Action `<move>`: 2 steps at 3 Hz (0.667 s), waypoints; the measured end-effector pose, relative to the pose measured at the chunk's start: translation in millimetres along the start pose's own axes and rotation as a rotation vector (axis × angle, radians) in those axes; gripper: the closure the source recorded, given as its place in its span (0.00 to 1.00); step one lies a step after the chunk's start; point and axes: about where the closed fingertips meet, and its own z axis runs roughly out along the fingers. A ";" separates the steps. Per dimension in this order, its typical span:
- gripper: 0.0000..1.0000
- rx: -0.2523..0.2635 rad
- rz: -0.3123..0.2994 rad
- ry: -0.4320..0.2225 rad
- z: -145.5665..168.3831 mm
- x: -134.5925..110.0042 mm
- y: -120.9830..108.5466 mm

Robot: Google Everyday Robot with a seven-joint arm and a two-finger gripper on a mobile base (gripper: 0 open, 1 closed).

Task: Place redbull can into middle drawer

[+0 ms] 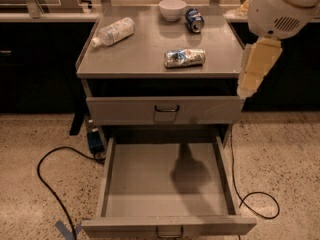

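The middle drawer (145,189) stands pulled out, its grey floor open to view between low walls. Above it, the top drawer (125,111) is shut. On the surface (135,59) the redbull can (184,57) lies on its side near the front edge, shiny silver and blue. The gripper (255,69) hangs just off the right edge; I cannot tell how wide it is. Behind lie a bottle (114,32), bowl (172,9) and blue can (194,20).

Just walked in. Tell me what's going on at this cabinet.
The robot's gripper hangs beside the cabinet's right edge, apart from the redbull can. That can lies on its side on the cabinet top, along with a plastic bottle, a white bowl and a darker blue can. The middle drawer is pulled out and holds nothing yet.
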 end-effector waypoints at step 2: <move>0.00 0.085 0.049 -0.074 44.4 -13.4 -82.2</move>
